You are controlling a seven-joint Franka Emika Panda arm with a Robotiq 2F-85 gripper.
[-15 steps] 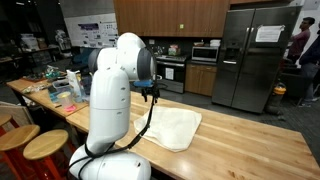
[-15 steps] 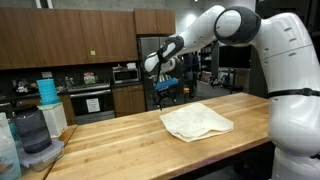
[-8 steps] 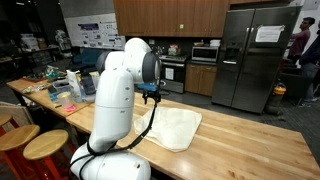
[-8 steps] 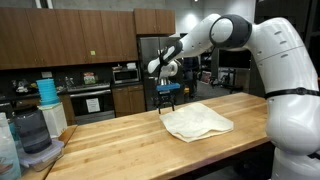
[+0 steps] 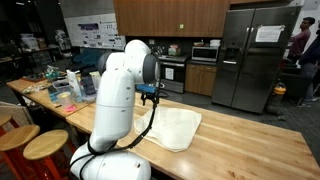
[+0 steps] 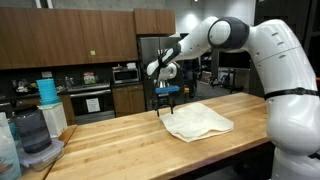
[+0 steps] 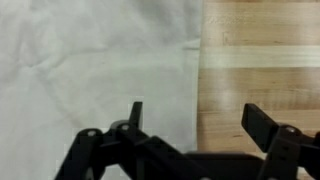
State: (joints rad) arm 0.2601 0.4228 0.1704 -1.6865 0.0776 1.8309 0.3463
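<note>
Below claw [image 6: 166, 106], creased white cloth [image 6: 197, 121]

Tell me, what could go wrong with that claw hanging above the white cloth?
The open claw straddles the edge of the cloth, one finger over the bare table; coming straight down, it might scrape wood or catch only a thin hem and slip. The cloth lies loose and wrinkled, so a pull could bunch it.

Even indoor light, bg dim — wrist view soft, blurry.
</note>
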